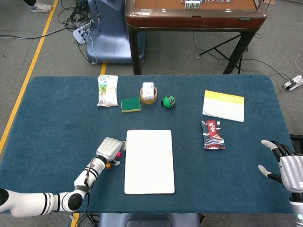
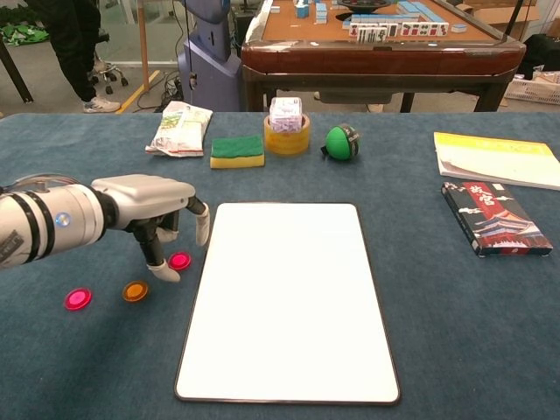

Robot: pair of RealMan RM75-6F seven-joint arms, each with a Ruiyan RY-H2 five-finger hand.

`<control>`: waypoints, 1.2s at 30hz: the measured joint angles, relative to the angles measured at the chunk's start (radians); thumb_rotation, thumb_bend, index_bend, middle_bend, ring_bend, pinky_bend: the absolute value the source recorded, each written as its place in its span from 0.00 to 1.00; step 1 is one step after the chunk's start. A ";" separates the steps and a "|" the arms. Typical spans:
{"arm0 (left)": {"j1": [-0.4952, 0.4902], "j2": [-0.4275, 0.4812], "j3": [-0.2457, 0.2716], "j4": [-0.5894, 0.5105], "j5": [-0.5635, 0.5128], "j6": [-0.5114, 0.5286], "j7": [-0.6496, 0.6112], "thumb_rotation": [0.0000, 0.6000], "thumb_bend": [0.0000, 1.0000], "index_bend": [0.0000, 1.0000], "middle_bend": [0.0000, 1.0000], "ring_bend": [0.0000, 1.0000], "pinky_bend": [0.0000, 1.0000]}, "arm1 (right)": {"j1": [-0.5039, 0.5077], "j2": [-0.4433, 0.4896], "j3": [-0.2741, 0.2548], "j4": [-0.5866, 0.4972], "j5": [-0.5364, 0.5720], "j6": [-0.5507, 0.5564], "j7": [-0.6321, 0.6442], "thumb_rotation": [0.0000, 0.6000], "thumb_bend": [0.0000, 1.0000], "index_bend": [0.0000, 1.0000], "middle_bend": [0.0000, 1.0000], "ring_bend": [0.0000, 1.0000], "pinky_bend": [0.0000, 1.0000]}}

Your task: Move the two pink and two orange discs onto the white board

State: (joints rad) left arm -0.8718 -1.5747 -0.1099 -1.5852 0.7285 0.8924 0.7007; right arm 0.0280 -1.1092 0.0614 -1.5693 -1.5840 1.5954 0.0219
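The white board lies flat at the table's middle. Just left of it sits a pink disc. My left hand hovers over that disc with its fingers pointing down and apart, the thumb tip beside the disc, holding nothing. Further left lie an orange disc and a second pink disc. The second orange disc is hidden behind the left hand. My right hand hovers at the table's right edge with its fingers spread, empty.
Along the back stand a snack bag, a green-yellow sponge, a tape roll with a small box in it and a green ball. On the right lie a yellow-white booklet and a dark book.
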 measured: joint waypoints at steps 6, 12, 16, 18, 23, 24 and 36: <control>-0.009 -0.010 0.012 0.018 -0.008 0.009 -0.013 1.00 0.20 0.52 1.00 1.00 1.00 | 0.002 -0.001 0.001 0.000 0.002 -0.004 -0.002 1.00 0.00 0.26 0.31 0.34 0.63; -0.013 -0.017 0.023 0.032 -0.004 0.019 -0.023 1.00 0.20 0.55 1.00 1.00 1.00 | 0.002 0.000 0.000 -0.001 0.001 -0.004 -0.002 1.00 0.00 0.26 0.31 0.34 0.63; -0.014 -0.018 0.029 0.040 -0.006 0.024 -0.027 1.00 0.20 0.56 1.00 1.00 1.00 | 0.002 0.000 0.000 -0.001 0.001 -0.005 -0.003 1.00 0.00 0.26 0.31 0.34 0.63; -0.015 -0.018 0.032 0.043 -0.008 0.025 -0.028 1.00 0.20 0.56 1.00 1.00 1.00 | 0.003 -0.001 -0.001 -0.001 0.000 -0.005 -0.004 1.00 0.00 0.26 0.31 0.34 0.63; -0.015 -0.019 0.037 0.049 -0.010 0.029 -0.032 1.00 0.20 0.58 1.00 1.00 1.00 | 0.004 -0.001 -0.001 -0.001 0.001 -0.008 -0.006 1.00 0.00 0.26 0.31 0.34 0.63; -0.015 -0.019 0.038 0.051 -0.011 0.029 -0.034 1.00 0.20 0.59 1.00 1.00 1.00 | 0.004 -0.002 -0.001 -0.001 0.001 -0.008 -0.007 1.00 0.00 0.26 0.31 0.34 0.63; -0.018 -0.020 0.045 0.067 -0.015 0.024 -0.044 1.00 0.20 0.58 1.00 1.00 1.00 | 0.006 -0.002 -0.001 -0.003 0.002 -0.011 -0.010 1.00 0.00 0.26 0.31 0.34 0.63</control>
State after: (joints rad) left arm -0.8902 -1.5949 -0.0650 -1.5178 0.7137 0.9164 0.6564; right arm 0.0337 -1.1111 0.0607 -1.5719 -1.5817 1.5841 0.0121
